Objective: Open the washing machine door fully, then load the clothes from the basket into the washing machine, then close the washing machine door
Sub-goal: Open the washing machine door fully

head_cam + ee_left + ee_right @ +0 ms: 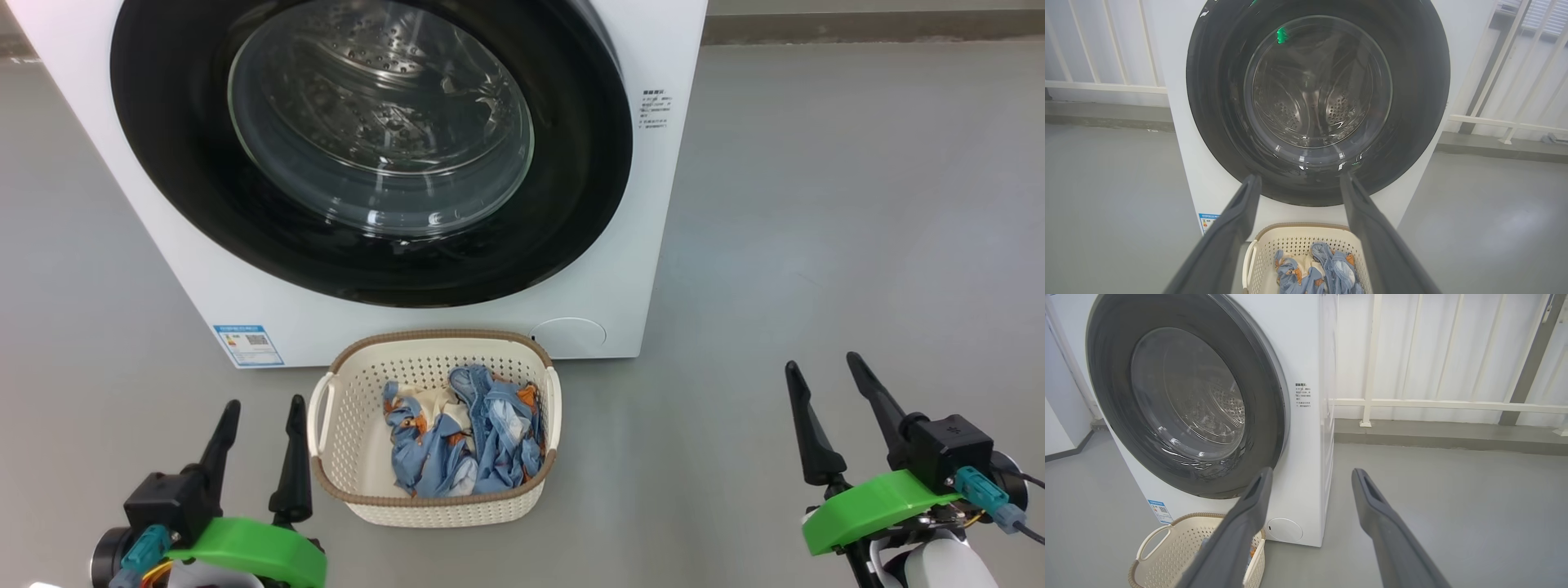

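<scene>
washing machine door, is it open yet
No, the washing machine door lies shut, its black rim flush against the white front of the washing machine.

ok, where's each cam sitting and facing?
Head: high, looking down at big white front-loading washing machine and cream perforated plastic basket; left gripper and right gripper at bottom corners.
Left wrist: low, facing the round black-rimmed glass door head-on; own fingers.
Right wrist: farther right, seeing it obliquely; own fingers.
Shared: door and basket, all three.
</scene>
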Available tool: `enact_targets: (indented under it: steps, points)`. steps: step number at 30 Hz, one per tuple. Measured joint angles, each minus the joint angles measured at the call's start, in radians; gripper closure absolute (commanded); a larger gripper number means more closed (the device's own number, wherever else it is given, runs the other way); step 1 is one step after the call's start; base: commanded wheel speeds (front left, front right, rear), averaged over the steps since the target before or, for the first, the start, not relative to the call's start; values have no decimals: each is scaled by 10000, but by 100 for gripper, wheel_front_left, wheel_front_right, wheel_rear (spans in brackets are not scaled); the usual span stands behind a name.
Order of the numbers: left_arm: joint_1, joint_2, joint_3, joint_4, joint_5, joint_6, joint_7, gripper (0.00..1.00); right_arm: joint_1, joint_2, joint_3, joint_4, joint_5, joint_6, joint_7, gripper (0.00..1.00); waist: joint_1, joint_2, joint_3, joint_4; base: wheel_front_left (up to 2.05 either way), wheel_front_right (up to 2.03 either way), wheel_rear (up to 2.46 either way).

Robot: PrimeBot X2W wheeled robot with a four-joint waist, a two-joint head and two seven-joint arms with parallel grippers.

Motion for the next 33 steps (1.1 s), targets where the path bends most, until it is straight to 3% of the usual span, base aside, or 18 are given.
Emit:
enact_targets:
  steps: [16, 26, 27, 28, 30, 31, 33]
  points:
    - [-214, 31, -222, -136, 31, 0, -2, 0, -679, -203, -288, 142, 13, 0, -29, 0, 0, 0, 575, 97, 0, 0, 0]
    - [-616, -19, -316, -612, 90, -2, -27, 0, -1911, -897, -464, 431, 537, 0, -42, 2, 0, 0, 1390, 320, 0, 0, 0]
    - [-655, -25, -332, -646, 90, -2, -27, 0, -2052, -1009, -460, 499, 602, 0, -42, 10, 0, 0, 1482, 351, 0, 0, 0]
    - [-716, -35, -343, -677, 90, -2, -27, 0, -2188, -1116, -472, 556, 732, 0, -42, 42, 0, 0, 1570, 385, 0, 0, 0]
    - [-822, -46, -368, -742, 90, -2, -27, 0, -2473, -1337, -479, 677, 1072, 0, -42, 70, 0, 0, 1746, 459, 0, 0, 0]
    - [-860, -48, -370, -761, 90, -4, -27, 0, -2615, -1415, -525, 704, 1202, 0, -42, 98, 0, 0, 1835, 498, 0, 0, 0]
    - [-952, -52, -374, -802, 90, -10, -27, 0, -2927, -1551, -673, 834, 1373, 0, -42, 100, 0, 0, 2012, 576, 0, 0, 0]
